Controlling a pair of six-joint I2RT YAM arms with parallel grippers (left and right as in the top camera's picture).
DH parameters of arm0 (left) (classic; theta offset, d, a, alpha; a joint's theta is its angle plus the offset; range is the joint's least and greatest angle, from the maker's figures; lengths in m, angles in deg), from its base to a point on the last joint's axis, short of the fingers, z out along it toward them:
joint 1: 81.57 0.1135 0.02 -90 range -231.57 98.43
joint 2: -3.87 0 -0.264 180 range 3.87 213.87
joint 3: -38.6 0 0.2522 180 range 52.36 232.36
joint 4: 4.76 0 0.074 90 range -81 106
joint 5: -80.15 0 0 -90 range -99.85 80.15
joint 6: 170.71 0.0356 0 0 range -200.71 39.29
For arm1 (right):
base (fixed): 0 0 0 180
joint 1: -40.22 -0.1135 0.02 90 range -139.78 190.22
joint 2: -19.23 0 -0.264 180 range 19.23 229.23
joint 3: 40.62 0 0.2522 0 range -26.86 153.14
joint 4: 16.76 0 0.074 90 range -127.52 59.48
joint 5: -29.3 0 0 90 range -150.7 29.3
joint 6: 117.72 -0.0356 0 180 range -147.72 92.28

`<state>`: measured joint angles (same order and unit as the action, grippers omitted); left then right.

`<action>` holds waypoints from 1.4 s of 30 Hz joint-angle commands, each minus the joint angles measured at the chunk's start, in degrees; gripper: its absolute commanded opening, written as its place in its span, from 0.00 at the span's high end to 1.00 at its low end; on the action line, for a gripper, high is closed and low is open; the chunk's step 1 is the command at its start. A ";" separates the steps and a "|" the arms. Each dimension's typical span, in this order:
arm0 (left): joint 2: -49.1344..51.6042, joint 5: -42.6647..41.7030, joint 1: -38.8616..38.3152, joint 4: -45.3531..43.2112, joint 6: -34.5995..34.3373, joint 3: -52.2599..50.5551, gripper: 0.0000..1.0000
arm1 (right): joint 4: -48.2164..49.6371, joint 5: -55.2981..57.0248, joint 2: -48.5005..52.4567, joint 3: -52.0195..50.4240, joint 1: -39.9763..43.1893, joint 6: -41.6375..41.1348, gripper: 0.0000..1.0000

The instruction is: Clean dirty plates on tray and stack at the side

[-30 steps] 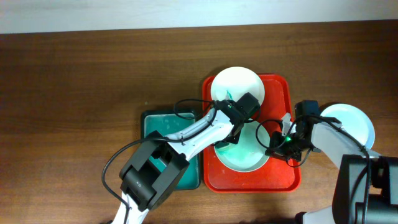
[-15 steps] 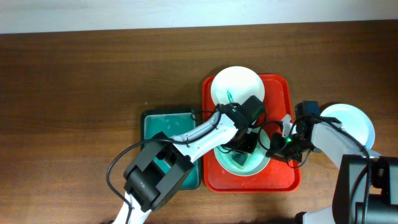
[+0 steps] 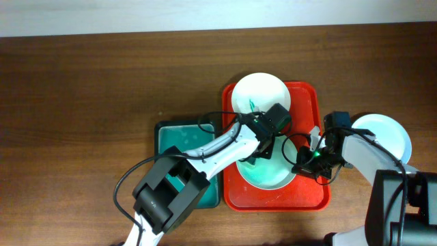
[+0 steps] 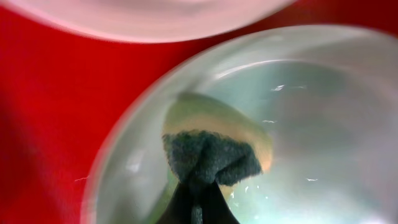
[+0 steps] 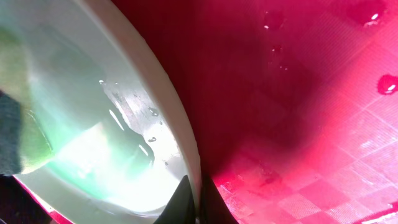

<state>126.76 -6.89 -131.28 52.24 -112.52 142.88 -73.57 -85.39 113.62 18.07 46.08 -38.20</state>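
Observation:
A red tray (image 3: 307,109) holds two plates. The back plate (image 3: 259,94) is white with a green smear. The front plate (image 3: 270,176) looks wet and greenish. My left gripper (image 3: 263,150) is shut on a green-and-yellow sponge (image 4: 211,155) and presses it onto the inside of the front plate (image 4: 311,118). My right gripper (image 3: 299,164) is shut on that plate's right rim (image 5: 180,143), its fingertips (image 5: 196,193) on either side of the edge. The sponge also shows at the left of the right wrist view (image 5: 12,143). A clean white plate (image 3: 386,133) lies on the table right of the tray.
A teal basin (image 3: 171,137) stands left of the tray, partly under my left arm. The back plate's rim (image 4: 143,15) lies close behind the sponge. Wet red tray floor (image 5: 311,124) is right of the held rim. Bare wooden table (image 3: 82,89) spreads to the left.
My left gripper swept the sponge toward the plate's front, then back toward its left rim. My right gripper has stayed on the rim.

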 commanded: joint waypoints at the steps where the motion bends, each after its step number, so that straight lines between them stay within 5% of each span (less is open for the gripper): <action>1: -1.03 -12.68 -0.50 -3.21 -0.94 -0.48 1.00 | 0.17 5.44 1.44 -1.51 0.11 0.17 0.96; 7: -0.98 -25.94 -0.52 -1.42 3.41 -0.48 1.00 | 0.17 5.44 1.44 -1.51 0.11 0.20 0.96; 14: -1.84 -4.15 3.48 9.35 3.39 -0.33 1.00 | 0.15 5.42 1.44 -1.51 0.11 0.17 0.96; 20: -17.42 -2.75 7.85 15.08 3.17 0.57 1.00 | -0.04 5.42 1.44 -1.51 0.11 0.17 0.96; 25: -23.87 7.15 17.70 27.30 3.17 -0.68 1.00 | -0.07 5.42 1.44 -1.51 0.11 0.17 0.96; 32: -23.80 3.45 21.18 6.45 3.15 -29.27 1.00 | -0.48 5.42 1.44 -1.51 0.11 0.17 0.96; 34: -24.04 3.45 21.18 6.01 3.15 -29.53 0.85 | 0.11 5.49 1.44 -1.51 0.11 0.17 0.96; 36: -24.74 2.64 21.20 6.91 3.17 -28.02 0.50 | 0.39 5.86 1.44 -0.87 0.17 0.20 0.96; 42: -36.54 2.21 26.12 15.87 3.17 -19.78 0.20 | -14.91 11.54 -8.90 11.58 -2.23 1.44 0.96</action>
<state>97.12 -4.40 -107.72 66.27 -109.64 119.87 -84.28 -78.48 110.56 23.84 45.89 -37.55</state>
